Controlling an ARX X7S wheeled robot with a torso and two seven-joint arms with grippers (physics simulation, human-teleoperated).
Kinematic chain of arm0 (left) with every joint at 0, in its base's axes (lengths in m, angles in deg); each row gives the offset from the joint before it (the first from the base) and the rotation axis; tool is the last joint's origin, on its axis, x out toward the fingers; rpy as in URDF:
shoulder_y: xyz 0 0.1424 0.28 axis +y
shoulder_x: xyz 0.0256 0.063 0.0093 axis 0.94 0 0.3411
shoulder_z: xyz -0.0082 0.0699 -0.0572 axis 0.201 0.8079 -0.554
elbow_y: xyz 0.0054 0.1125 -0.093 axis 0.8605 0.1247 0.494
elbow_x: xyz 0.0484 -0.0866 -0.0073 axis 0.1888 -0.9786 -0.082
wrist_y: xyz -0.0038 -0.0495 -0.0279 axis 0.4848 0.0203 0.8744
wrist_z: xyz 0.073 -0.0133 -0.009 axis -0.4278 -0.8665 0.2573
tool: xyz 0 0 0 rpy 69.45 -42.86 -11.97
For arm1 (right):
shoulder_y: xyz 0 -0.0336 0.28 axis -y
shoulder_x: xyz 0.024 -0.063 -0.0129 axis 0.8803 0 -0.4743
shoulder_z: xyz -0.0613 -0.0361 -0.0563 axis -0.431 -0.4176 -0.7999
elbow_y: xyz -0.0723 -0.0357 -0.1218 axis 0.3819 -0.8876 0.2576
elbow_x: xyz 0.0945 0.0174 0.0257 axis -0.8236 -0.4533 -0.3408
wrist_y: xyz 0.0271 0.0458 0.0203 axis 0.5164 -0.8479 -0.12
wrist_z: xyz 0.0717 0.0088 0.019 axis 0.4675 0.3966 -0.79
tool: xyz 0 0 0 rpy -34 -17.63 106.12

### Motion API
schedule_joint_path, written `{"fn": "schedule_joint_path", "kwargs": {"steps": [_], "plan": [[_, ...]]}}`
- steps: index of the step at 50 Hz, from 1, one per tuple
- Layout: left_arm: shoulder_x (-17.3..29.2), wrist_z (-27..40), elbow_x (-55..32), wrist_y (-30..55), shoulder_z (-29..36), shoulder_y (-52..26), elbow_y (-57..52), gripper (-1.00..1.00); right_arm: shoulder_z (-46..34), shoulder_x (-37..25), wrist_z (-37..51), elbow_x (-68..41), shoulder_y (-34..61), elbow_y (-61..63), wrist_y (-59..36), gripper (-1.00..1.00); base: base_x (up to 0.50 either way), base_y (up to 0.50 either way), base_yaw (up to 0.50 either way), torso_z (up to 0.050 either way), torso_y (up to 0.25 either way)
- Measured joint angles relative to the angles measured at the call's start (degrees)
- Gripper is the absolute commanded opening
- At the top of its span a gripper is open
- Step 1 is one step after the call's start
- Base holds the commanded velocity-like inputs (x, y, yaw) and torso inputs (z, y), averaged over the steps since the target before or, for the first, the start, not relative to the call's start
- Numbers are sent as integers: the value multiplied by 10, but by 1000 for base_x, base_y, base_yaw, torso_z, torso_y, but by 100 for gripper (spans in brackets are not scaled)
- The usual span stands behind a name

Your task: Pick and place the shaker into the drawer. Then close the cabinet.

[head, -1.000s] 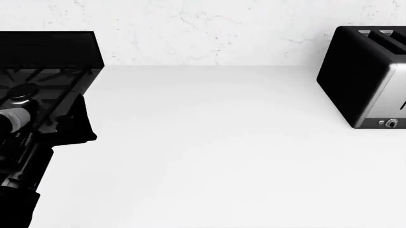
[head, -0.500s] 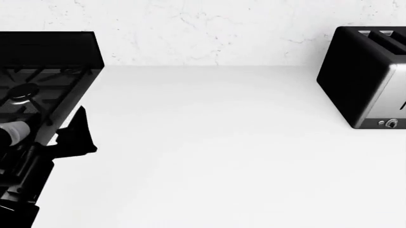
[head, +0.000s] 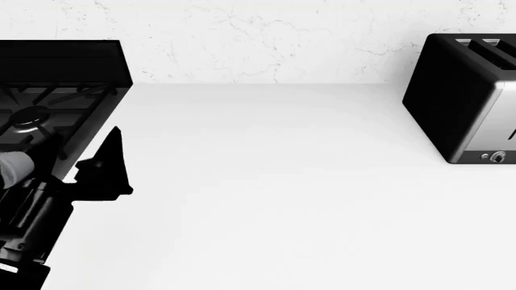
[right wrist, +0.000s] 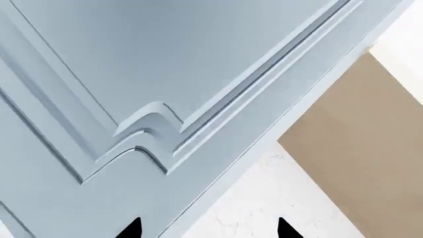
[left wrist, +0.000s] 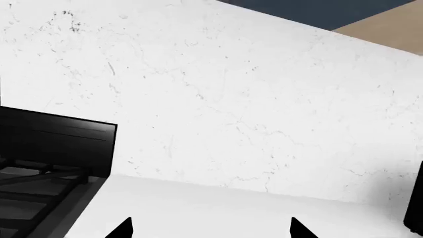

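The shaker and the drawer are out of view in all three views. My left gripper [left wrist: 210, 231] is open over the white counter [head: 282, 193], with nothing between its black fingertips [left wrist: 123, 229]. In the head view its arm comes in from the left edge, and one dark finger [head: 109, 162] sticks up beside the range. My right gripper [right wrist: 209, 231] is open too and holds nothing. It hangs close in front of a blue-grey raised-panel front of the cabinet [right wrist: 132, 74]. The right arm does not show in the head view.
A black oven range [head: 48, 90] takes up the counter's left end and also shows in the left wrist view [left wrist: 53, 148]. A black and steel toaster [head: 463, 96] stands at the back right. A white marble backsplash [head: 241, 36] closes off the rear.
My left arm has shifted right and forward over the counter's edge by the range. Its dark finger now stands higher and farther right in the head view.
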Motion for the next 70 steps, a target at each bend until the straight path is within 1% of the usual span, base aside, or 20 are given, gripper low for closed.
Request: {"fn": "schedule_joint_path", "kwargs": {"steps": [4,8,14,18,20,22,26,30,34,39,44,49,54,61,63,66,70], "plan": [[24,-3,-13,-3,-10,2,-48,100,29,-35,-7,20,-2,66,-68,100,0,0,0,0,0],[50,-7,-27,-8,-22,8,-98,100,52,-57,-9,35,-7,113,-116,100,0,0,0,0,0],[87,-15,-50,-18,-38,13,-165,100,79,-75,-10,48,-14,158,-163,100,0,0,0,0,0],[108,-17,-74,-24,-48,-1,-199,100,92,-82,-9,54,-18,180,-186,100,0,0,0,0,0],[115,-14,-94,-23,-51,-25,-209,100,97,-85,-9,56,-20,188,-195,100,0,0,0,0,0],[117,-6,-122,-14,-49,-67,-215,100,103,-87,-8,58,-23,195,-203,100,0,0,0,0,0],[98,25,-181,23,-31,-192,-203,100,113,-89,-6,61,-29,207,-215,100,0,0,0,0,0],[60,62,-225,67,-6,-332,-164,100,122,-90,-3,62,-36,217,-224,100,0,0,0,0,0],[7,97,-240,107,22,-471,-101,100,130,-90,0,63,-44,223,-230,100,0,0,0,0,0],[-66,121,-223,146,58,-623,-3,100,139,-90,3,63,-52,229,-236,100,0,0,0,0,0],[-138,123,-176,171,98,-745,111,100,147,-91,7,64,-60,236,-243,100,0,0,0,0,0],[-212,108,-114,182,141,-842,242,100,154,-91,11,63,-68,242,-252,100,0,0,0,0,0],[-291,73,-52,185,179,-927,403,100,160,-90,15,62,-76,249,-262,100,0,0,0,0,0],[-420,-14,28,165,210,-1046,702,100,169,-89,21,59,-88,261,-277,100,0,0,0,0,0],[-454,33,61,170,207,-1067,736,100,172,-89,23,58,-92,265,-282,100,0,0,-2,5,0],[-499,71,116,180,195,-1093,794,100,177,-88,25,56,-97,272,-290,100,15,0,-2,7,0],[-530,54,156,187,198,-1122,846,100,183,-88,30,49,-102,282,-302,100,0,0,0,9,0]]}}
